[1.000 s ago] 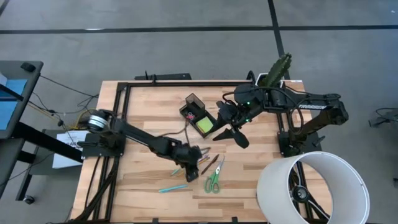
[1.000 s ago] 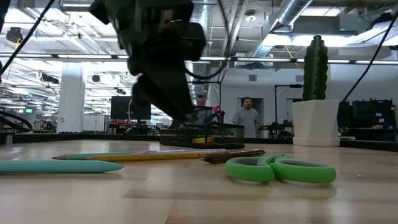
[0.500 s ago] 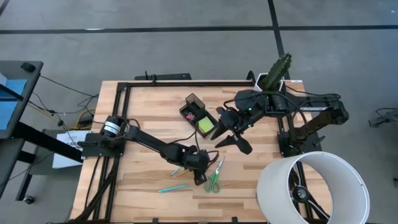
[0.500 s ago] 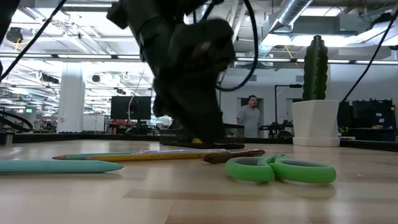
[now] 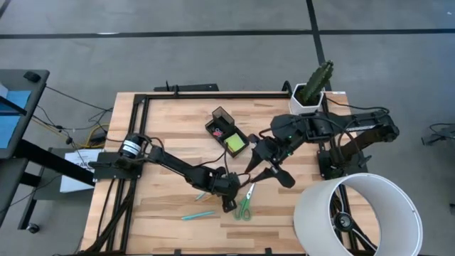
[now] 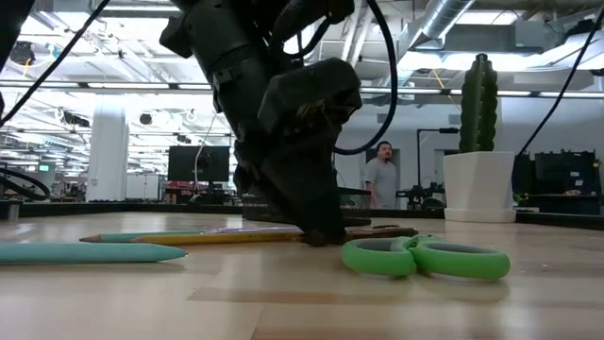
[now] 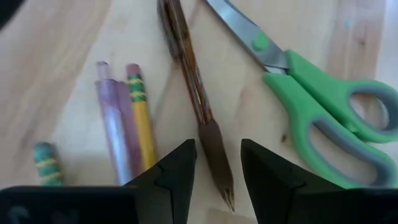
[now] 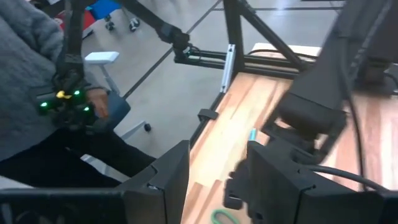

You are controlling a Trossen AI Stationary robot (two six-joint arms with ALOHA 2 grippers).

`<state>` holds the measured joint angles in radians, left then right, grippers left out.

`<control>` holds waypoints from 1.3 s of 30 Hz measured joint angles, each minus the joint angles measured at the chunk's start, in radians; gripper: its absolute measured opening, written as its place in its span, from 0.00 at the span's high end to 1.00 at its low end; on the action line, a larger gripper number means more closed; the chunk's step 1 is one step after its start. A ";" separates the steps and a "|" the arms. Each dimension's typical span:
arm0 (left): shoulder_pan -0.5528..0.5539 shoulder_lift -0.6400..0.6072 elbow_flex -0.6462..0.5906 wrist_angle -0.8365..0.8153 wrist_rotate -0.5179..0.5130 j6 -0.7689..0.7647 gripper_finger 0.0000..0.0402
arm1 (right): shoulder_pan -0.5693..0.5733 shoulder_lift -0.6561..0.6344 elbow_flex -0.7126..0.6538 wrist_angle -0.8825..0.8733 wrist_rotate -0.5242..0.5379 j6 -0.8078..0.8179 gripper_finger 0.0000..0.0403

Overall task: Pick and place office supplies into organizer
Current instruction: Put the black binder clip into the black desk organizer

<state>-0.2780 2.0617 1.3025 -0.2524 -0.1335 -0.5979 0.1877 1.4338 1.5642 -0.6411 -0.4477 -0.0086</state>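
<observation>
My left gripper [image 5: 229, 202] [image 7: 217, 183] is open and low over the table. Its fingers stand on either side of the dark brown pen [image 7: 194, 87] near its tip, apart from it. Beside that pen lie a yellow pencil [image 7: 140, 118], a pink pen [image 7: 112, 124] and a teal end [image 7: 45, 163]. The green-handled scissors [image 5: 244, 203] [image 7: 317, 81] [image 6: 425, 257] lie flat just right of it. A teal pen [image 5: 197, 214] lies nearer the near edge. The black organizer [image 5: 222, 121] holds the lime sticky pad [image 5: 234, 144] and the pink block [image 5: 217, 132]. My right gripper [image 5: 266, 169] [image 8: 214, 186] hangs open right of the organizer.
A white pot with a cactus [image 5: 313, 87] stands at the far right corner. A large white cylinder [image 5: 355, 213] fills the near right corner. A person in grey [image 8: 31, 81] sits beyond the table's edge, and another person [image 6: 382, 179] stands far off in the room.
My left gripper has moved toward the near edge and a little right, then come down to the table over the dark brown pen beside the scissors. My right gripper has drifted from beside the organizer toward the near edge. The supplies have stayed where they were.
</observation>
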 joint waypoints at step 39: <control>0.228 -0.024 0.699 -1.129 -0.616 0.925 1.00 | 0.199 0.000 0.000 0.006 -0.001 0.281 0.63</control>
<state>-0.0500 2.0378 2.0017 -1.3811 -0.7498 0.3275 0.3862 1.4338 1.5646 -0.6356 -0.4483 0.2727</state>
